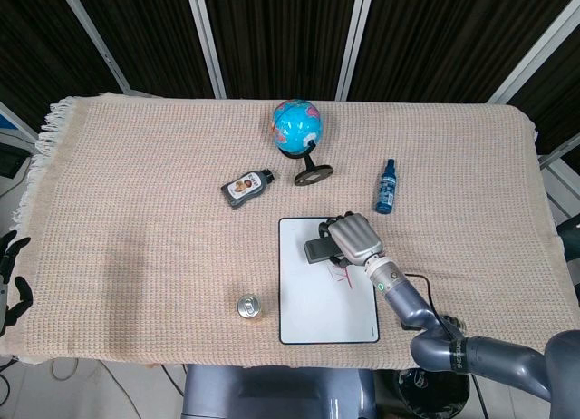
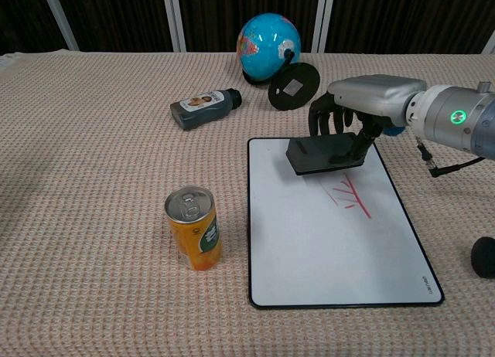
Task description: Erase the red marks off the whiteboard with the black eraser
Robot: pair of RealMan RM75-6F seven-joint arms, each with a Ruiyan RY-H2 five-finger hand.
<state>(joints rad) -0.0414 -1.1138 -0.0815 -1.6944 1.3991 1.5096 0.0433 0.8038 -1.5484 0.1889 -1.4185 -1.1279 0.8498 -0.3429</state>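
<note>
The whiteboard (image 1: 313,306) (image 2: 325,249) lies flat near the table's front edge, right of centre. Red marks (image 2: 349,196) (image 1: 342,276) sit on its upper right part. My right hand (image 1: 352,238) (image 2: 363,98) holds the black eraser (image 1: 318,250) (image 2: 326,154) over the board's top part, up and left of the marks; whether the eraser touches the board I cannot tell. My left hand (image 1: 9,278) hangs off the table's left edge with its fingers apart, holding nothing.
A yellow can (image 1: 249,306) (image 2: 194,228) stands left of the board. Behind the board are a dark bottle (image 1: 246,187) (image 2: 203,107) on its side, a globe (image 1: 296,127) (image 2: 268,39) on a stand, and a blue bottle (image 1: 387,186). A black object (image 2: 484,256) lies at the right.
</note>
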